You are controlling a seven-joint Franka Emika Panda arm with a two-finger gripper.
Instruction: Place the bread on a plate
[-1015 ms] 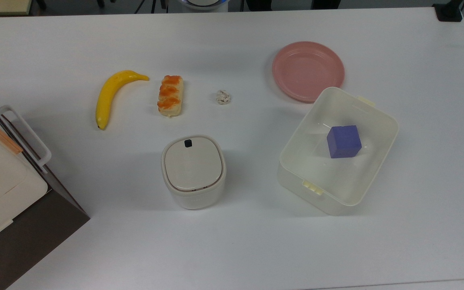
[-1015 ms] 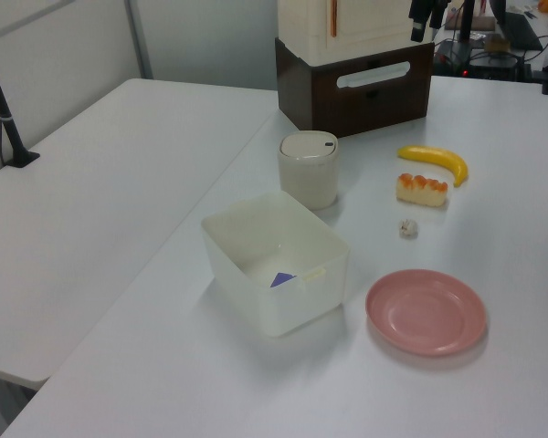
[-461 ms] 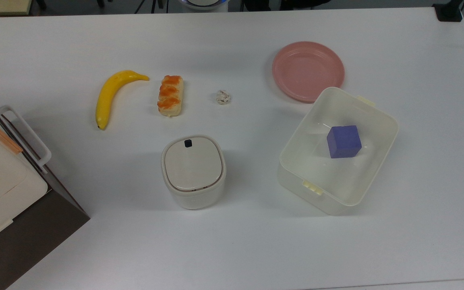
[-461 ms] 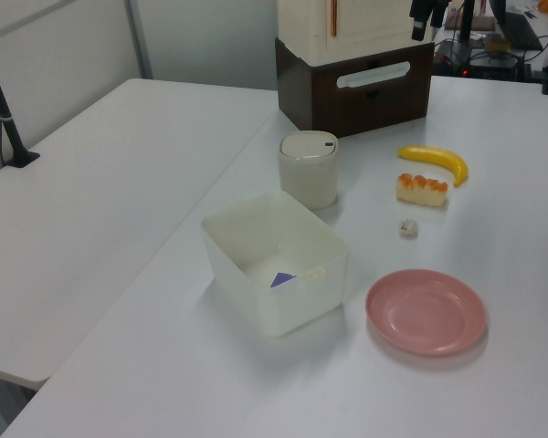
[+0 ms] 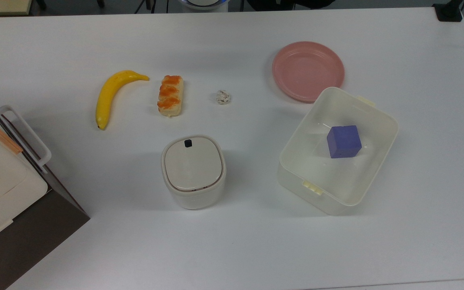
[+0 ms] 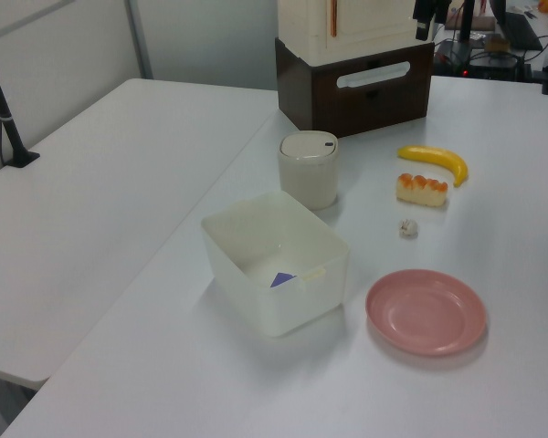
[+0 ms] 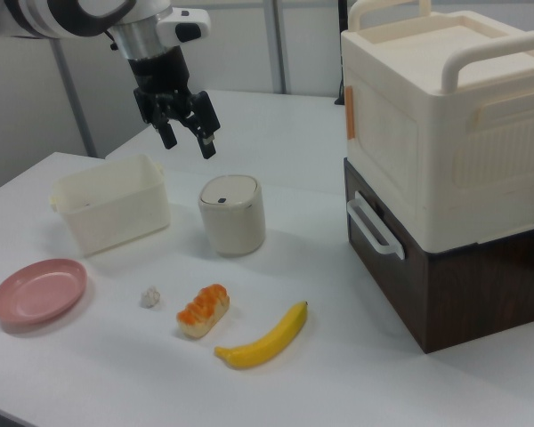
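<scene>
Fingers (image 7: 167, 135) of my gripper (image 7: 188, 136) hang spread and empty high up, not over the lidded canister (image 7: 232, 213). On the worktop (image 5: 232, 249) the bread (image 5: 170, 95) lies between banana (image 5: 112, 95) and whitish wad (image 5: 223, 97). Beyond the wad sits the pink plate (image 5: 308, 71), bare, its edge just beside the tub (image 5: 378, 149) holding a blue cube (image 5: 343, 141).

No text, label, brand, number or sign is showing readably in any view. The lidded cream container (image 5: 193, 171) is carrying only a small dark square mark on its lid, without letters, and the other things on the table (image 5: 232, 249) are looking plain.
</scene>
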